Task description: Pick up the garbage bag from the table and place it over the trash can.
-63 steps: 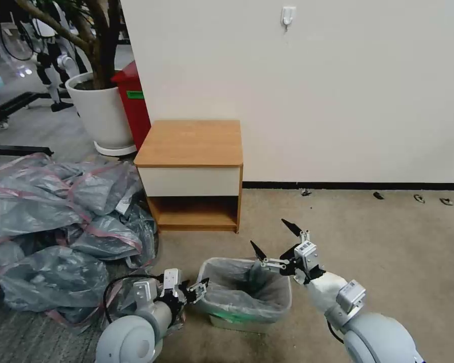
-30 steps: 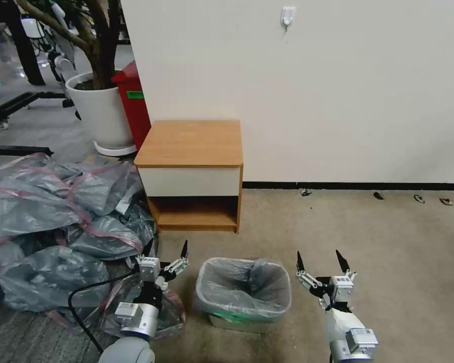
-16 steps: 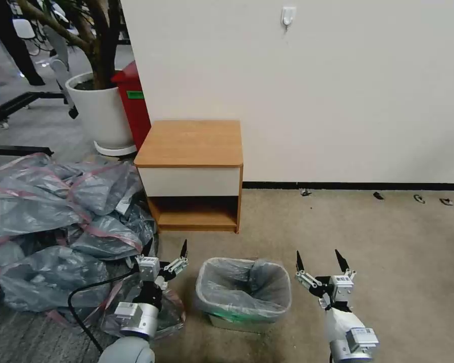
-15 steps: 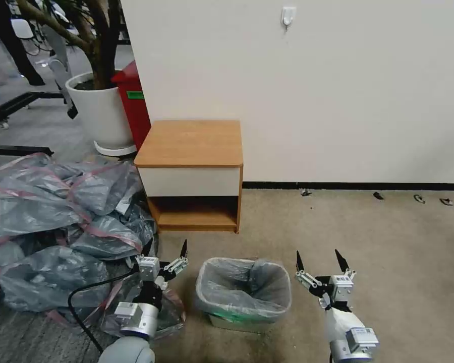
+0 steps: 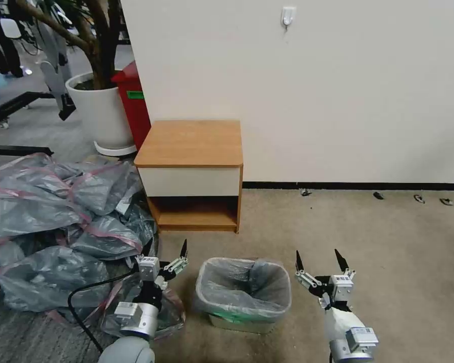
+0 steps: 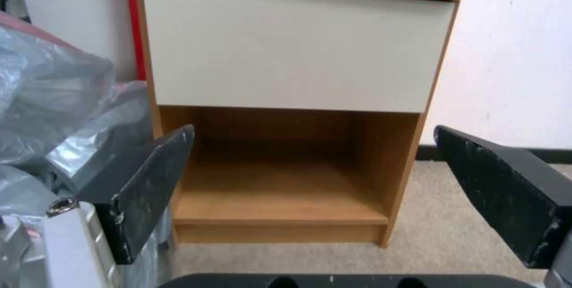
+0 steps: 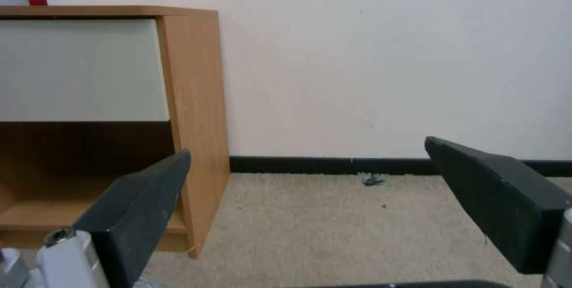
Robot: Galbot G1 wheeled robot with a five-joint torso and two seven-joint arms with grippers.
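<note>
The grey translucent garbage bag [image 5: 237, 285] lines the cream trash can [image 5: 244, 325] on the carpet, its rim folded out over the can's edge all round. The wooden table [image 5: 189, 143] stands behind it against the wall, top bare. My left gripper [image 5: 166, 249] hovers open just left of the can, over loose plastic. My right gripper [image 5: 319, 259] hovers open just right of the can. Both point towards the table and hold nothing. The left wrist view faces the table [image 6: 292, 51] between the left gripper [image 6: 314, 131] fingers; the right gripper [image 7: 307, 147] frames the table's side [image 7: 191, 100] and the wall.
A big heap of grey bags [image 5: 50, 222] covers the floor on the left, reaching the table's side. Behind it stand a white plant pot [image 5: 103, 113] and a red bin [image 5: 135, 103]. Open carpet [image 5: 388, 242] lies to the right, with small debris by the skirting.
About two seconds ago my left gripper was at the can's rim and my right was open above the can's back right; they have since drawn back to either side. Nothing has moved in the last second.
</note>
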